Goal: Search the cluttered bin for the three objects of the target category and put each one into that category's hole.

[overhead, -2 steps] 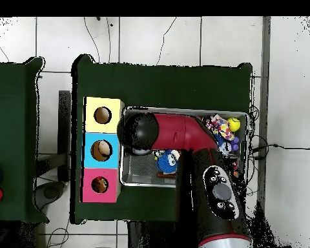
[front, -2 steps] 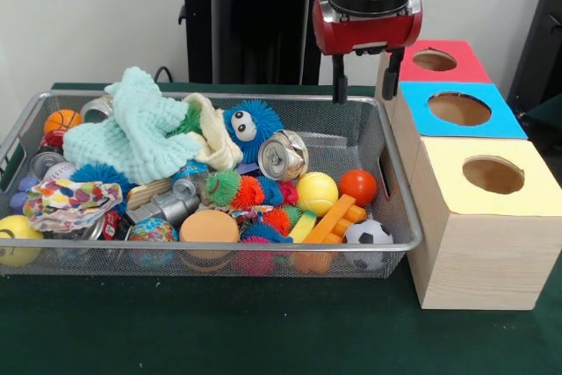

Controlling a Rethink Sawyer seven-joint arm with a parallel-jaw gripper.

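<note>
My gripper (front, -2 steps: 363, 94) hangs open and empty above the far right corner of the wire bin (front, -2 steps: 399, 208), close to the red box. The bin holds several balls: an orange one (front, -2 steps: 357, 186), a yellow one (front, -2 steps: 316, 192), a small soccer ball (front, -2 steps: 368, 234) and a mini basketball (front, -2 steps: 61, 120). A crushed silver can (front, -2 steps: 283, 155) and a blue fuzzy toy with eyes (front, -2 steps: 250, 127) lie near the middle. Three boxes with round holes stand right of the bin: red (front, -2 steps: 435, 61), blue (front, -2 steps: 459, 109), yellow (front, -2 steps: 492, 175). In the overhead view the arm (overhead, -2 steps: 183, 135) hides the gripper.
A mint knitted cloth (front, -2 steps: 140, 133) covers the bin's far left part, with a patterned cloth (front, -2 steps: 70, 199) in front of it. More fuzzy toys, cans and orange sticks (front, -2 steps: 329, 221) fill the bin. In the overhead view something tan shows inside the blue box's hole (overhead, -2 steps: 103, 150).
</note>
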